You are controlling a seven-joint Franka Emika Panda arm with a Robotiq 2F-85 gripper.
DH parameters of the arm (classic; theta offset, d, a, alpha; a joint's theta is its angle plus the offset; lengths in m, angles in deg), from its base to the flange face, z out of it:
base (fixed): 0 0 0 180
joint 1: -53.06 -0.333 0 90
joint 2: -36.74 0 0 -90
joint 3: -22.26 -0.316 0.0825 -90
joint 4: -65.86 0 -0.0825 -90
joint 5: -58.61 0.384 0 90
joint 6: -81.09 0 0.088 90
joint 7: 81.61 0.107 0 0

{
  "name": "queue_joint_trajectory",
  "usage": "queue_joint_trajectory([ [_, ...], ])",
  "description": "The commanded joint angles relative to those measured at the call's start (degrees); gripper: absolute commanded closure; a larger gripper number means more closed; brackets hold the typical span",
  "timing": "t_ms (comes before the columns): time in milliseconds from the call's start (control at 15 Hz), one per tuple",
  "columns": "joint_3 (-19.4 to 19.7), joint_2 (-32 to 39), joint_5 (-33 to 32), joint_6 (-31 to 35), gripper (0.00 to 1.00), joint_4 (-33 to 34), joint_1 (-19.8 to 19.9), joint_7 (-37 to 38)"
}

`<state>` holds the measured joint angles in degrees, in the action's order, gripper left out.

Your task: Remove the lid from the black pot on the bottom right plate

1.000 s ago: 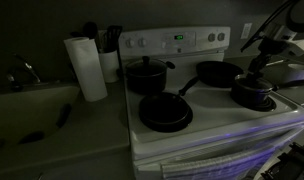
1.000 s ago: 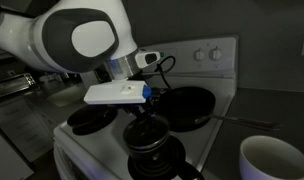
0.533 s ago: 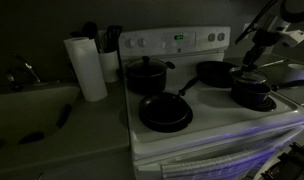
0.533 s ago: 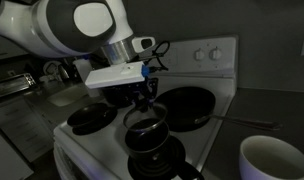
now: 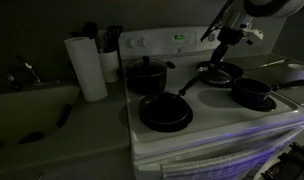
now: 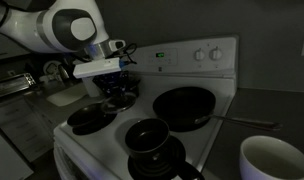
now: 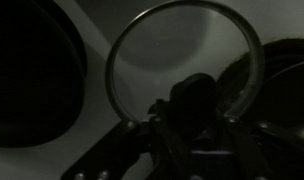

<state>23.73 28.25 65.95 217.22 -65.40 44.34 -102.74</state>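
Your claw (image 7: pixel 197 108) held the lid (image 7: pixel 182 55) by its knob (image 7: pixel 197 90), well clear of the open pot (image 5: pixel 253 93), above the white stove (image 5: pixel 217 115) beside the rear frying pan (image 5: pixel 217 72). Risk noted: grip on 1 small knob could slip, dropping the lid onto pan or stove.

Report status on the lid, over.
End effector shut on the lid at its knob. Lid held up, off the black pot; pot sits open. Large frying pan on the neighbouring burner.

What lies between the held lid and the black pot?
Nothing stands there: in an exterior view, only bare stove top separates the lid from the pot.
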Motion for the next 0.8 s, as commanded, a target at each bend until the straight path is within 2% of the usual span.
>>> queue_joint_trajectory([
  [0,-2.5,2.2,1.9,-3.9,0.85,3.3,-0.3,-1.4],
  [133,-4.0,1.7,1.0,-3.8,0.85,2.0,-0.3,-0.1],
  [733,-7.0,5.6,0.3,12.9,0.85,-9.5,-0.2,8.1],
])
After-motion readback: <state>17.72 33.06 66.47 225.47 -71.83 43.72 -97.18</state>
